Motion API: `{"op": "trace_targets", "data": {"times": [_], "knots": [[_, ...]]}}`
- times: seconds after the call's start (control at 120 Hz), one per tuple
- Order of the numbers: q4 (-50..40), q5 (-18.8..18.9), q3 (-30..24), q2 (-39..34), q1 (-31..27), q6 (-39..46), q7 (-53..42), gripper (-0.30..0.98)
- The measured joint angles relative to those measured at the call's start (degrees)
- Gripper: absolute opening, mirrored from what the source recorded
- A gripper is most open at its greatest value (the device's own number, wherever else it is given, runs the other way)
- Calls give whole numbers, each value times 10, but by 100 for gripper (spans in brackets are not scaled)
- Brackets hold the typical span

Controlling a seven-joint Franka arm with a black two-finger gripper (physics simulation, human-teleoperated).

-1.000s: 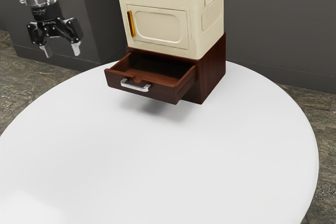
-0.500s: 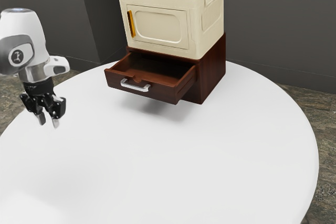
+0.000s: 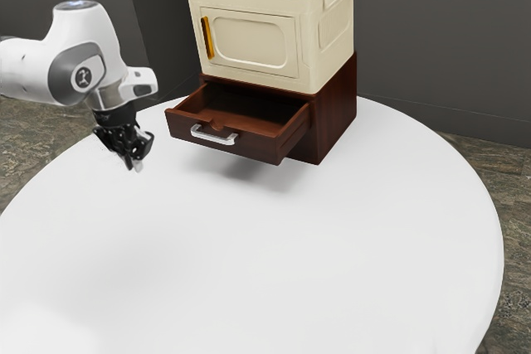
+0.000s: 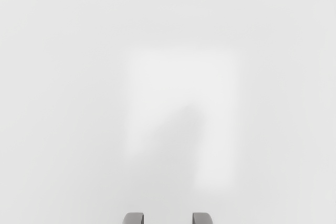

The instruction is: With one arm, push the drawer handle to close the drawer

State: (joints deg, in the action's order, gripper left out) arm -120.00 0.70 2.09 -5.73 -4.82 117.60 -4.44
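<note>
The black two-finger pincer [image 3: 133, 167], spread and empty, hung above the round white table [image 3: 249, 271]; off toward the exterior view's right, the silver bar handle [image 3: 212, 138] ran lengthwise across the front of the open brown wooden drawer [image 3: 255, 147].

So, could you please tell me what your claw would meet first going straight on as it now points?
My claw points down, so likely the white tabletop first; its height above it is hard to judge.
</note>
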Motion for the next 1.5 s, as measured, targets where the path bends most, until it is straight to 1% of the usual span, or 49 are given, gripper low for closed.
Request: {"op": "trace_targets", "data": {"times": [0.25,0.367,0.55,0.908,1.317,1.5], "knots": [[57,-5,-1,62,-1,16,-15,0],[95,-6,-2,102,-3,21,-21,0],[165,-12,-22,172,-1,25,-27,-1],[210,-18,-22,230,-2,63,-35,-1],[340,-18,-34,339,-2,84,-39,-1],[388,-19,-37,374,-2,86,-41,0]]}}
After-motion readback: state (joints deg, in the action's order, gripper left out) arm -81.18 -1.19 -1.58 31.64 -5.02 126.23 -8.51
